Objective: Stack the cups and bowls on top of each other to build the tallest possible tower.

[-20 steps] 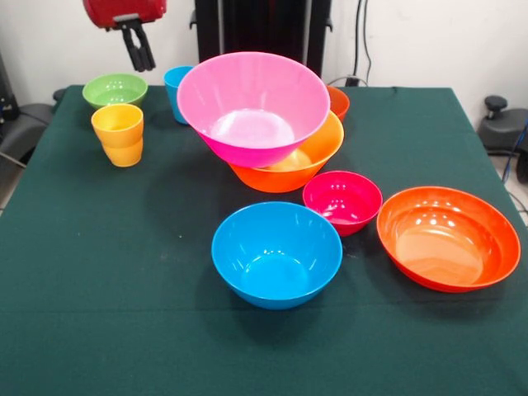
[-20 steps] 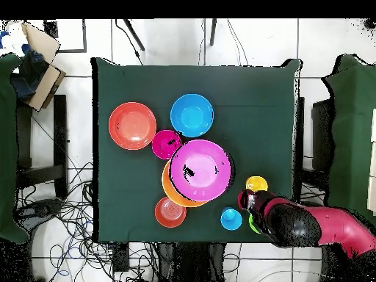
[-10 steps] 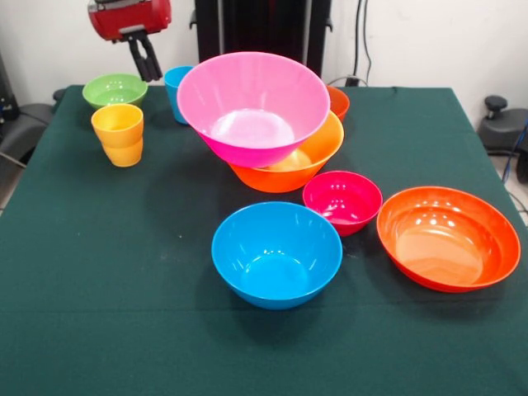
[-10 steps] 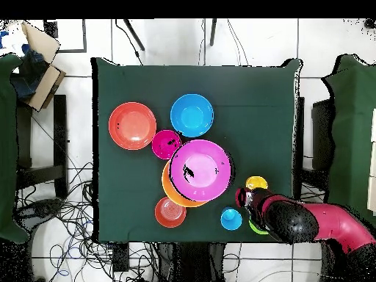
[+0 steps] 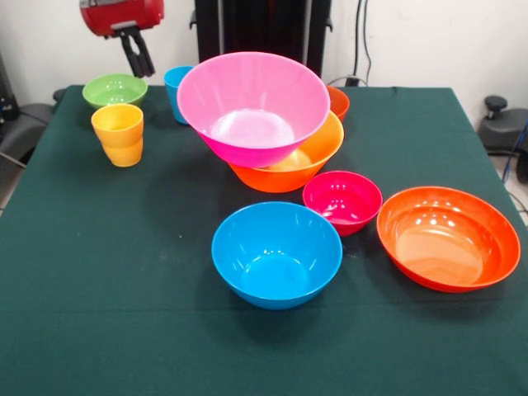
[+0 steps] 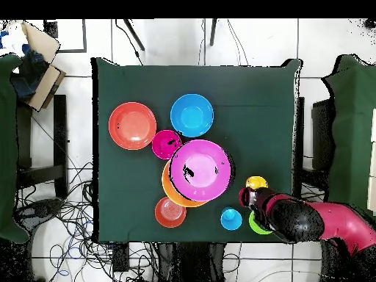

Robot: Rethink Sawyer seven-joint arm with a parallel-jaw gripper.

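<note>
Hand (image 5: 141,62) hangs empty above the bench's far left corner, its fingers close together, over the small green bowl (image 5: 115,89) and yellow-orange cup (image 5: 119,134). Rightward, the pink bowl (image 5: 252,106) tilts in the orange bowl (image 5: 290,165), so any placement should land centred. Green cloth covers the bench (image 5: 91,272); cables litter the tiled floor.

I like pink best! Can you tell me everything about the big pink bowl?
The big pink bowl is glossy, smooth plastic, round, with a wide rim and a small flat bottom. It is empty and open side up. It sits tilted inside the big orange bowl, leaning toward the camera in the front view, near the middle of the green table. Nothing else appears to touch it.
</note>
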